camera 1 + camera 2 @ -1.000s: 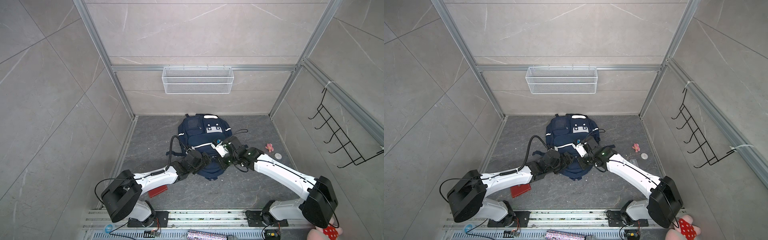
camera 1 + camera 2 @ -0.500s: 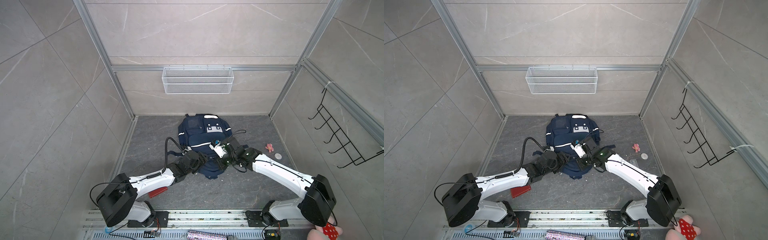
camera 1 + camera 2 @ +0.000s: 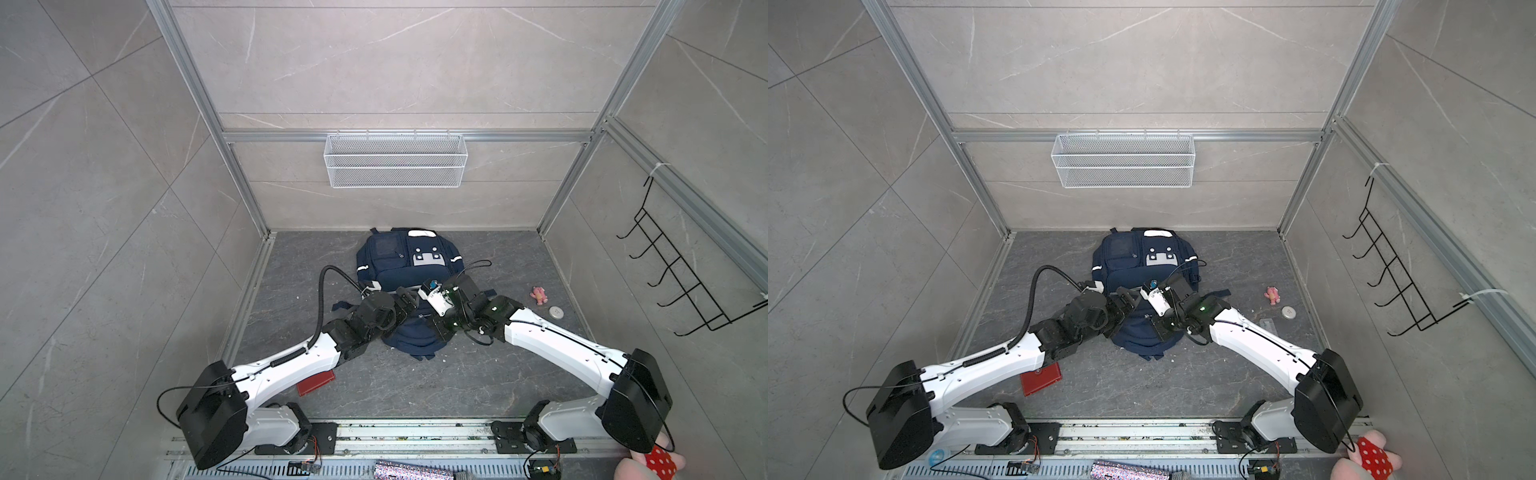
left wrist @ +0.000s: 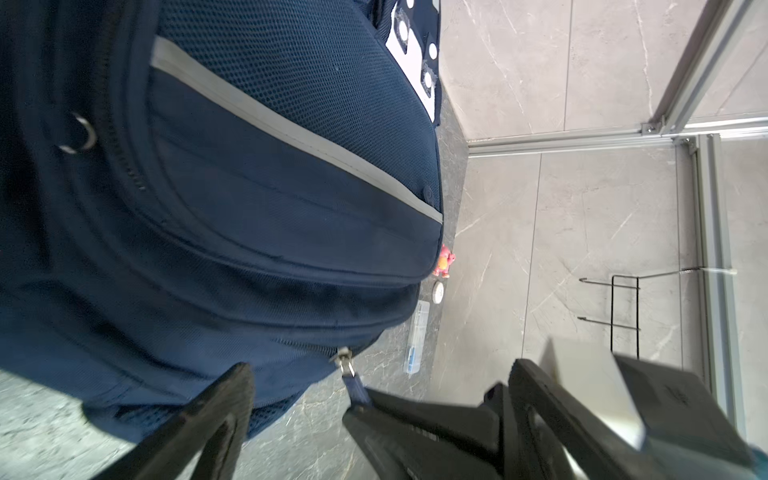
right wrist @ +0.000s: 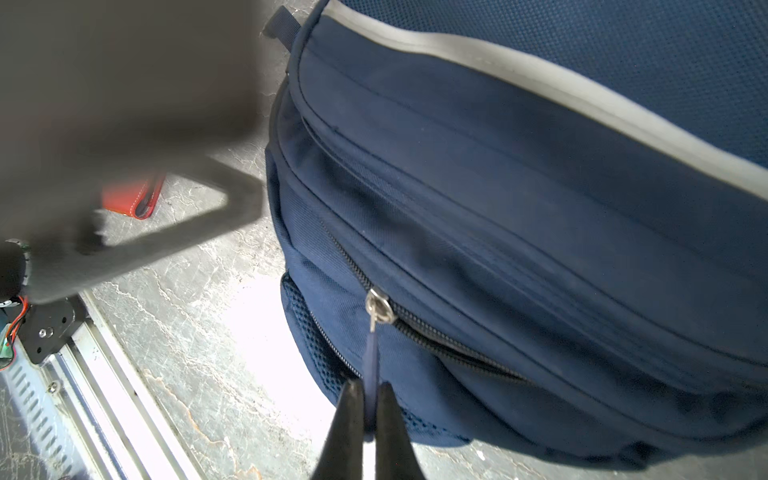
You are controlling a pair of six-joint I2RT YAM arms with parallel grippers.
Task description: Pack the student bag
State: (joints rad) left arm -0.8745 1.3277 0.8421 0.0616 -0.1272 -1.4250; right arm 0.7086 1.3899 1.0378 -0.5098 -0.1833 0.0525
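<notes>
Right gripper [image 5: 370, 390] pinches the zip pull [image 5: 370, 357], left gripper [image 4: 382, 368] gapes wide; student bag [image 5: 498, 208] looks soft, floppy, so brace fabric beside the zip.

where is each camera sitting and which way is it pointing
Both top views: high above the robot, looking down on the student bag; left arm and right arm show.
Left wrist: on the left arm, close to the bag; open left gripper shows.
Right wrist: on the right arm, facing the zip; right gripper shut on the zip pull.
Shared: both wrist views show that pull.
</notes>
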